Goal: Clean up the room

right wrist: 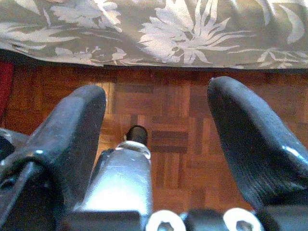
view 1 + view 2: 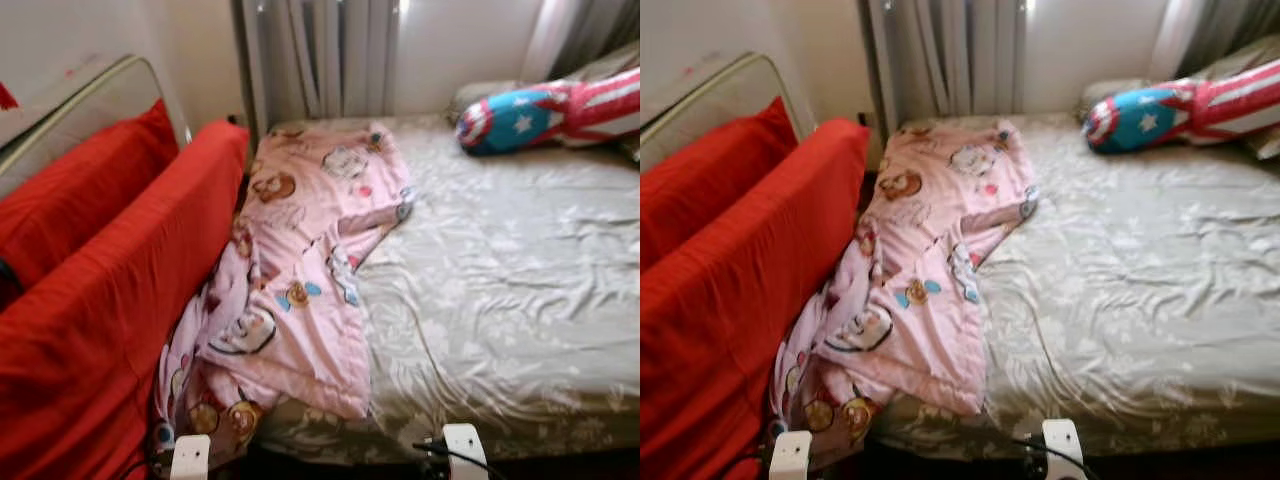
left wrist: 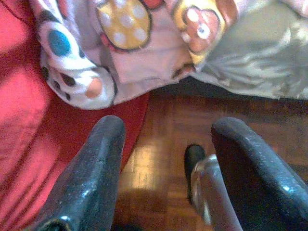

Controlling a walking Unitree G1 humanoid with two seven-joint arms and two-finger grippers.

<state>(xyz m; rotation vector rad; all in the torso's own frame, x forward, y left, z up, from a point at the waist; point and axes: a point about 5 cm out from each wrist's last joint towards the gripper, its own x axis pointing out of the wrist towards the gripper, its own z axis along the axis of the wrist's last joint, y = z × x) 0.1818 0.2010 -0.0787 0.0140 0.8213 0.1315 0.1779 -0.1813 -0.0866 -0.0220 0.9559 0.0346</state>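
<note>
A pink cartoon-print blanket (image 2: pixel 300 270) lies crumpled along the left side of the bed (image 2: pixel 520 290), and its end hangs over the foot edge. The hanging end (image 3: pixel 125 43) is just beyond my left gripper (image 3: pixel 168 130), which is open and empty, low over the parquet. My right gripper (image 1: pixel 159 96) is also open and empty, held low in front of the bed's grey floral sheet edge (image 1: pixel 168 29). The white wrist parts of both arms (image 2: pixel 190 455) (image 2: pixel 463 445) are at the foot of the bed.
A red cloth (image 2: pixel 110 300) covers a rail or sofa along the bed's left side and reaches the floor (image 3: pixel 29 120). A blue, red and white star pillow (image 2: pixel 550 112) lies at the far right. Curtains (image 2: pixel 320 60) hang behind. Parquet floor (image 1: pixel 168 125) lies below the grippers.
</note>
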